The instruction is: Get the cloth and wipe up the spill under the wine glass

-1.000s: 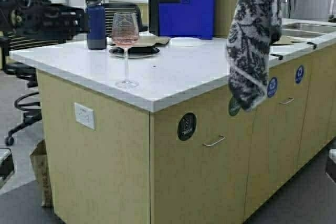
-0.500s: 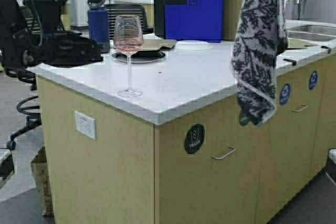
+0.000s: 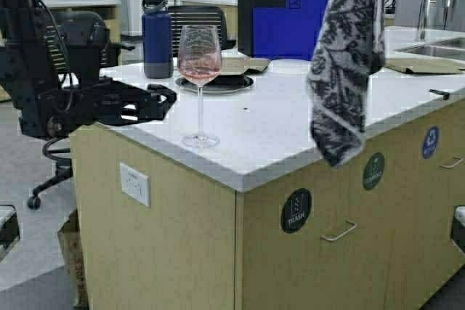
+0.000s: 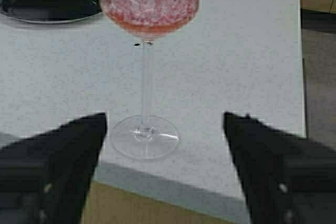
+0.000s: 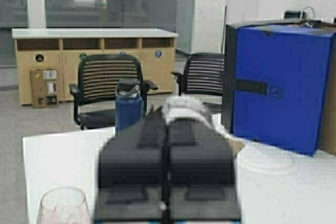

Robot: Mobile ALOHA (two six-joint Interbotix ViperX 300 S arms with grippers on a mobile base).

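wine glass (image 4: 147, 66) upright, left end effector (image 4: 165, 169) fingers spread

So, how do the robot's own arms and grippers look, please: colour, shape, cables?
The left arm is matte black and blocky, with a thin black cable looping near its upright part. The left gripper has two broad, flat black fingers. The right gripper is also black, built of boxy slabs with rectangular raised pads. No markings can be made out.

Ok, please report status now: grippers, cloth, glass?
Left gripper open, facing wine glass at counter edge. Right gripper shut on cloth, hanging above counter. Nothing blocking.
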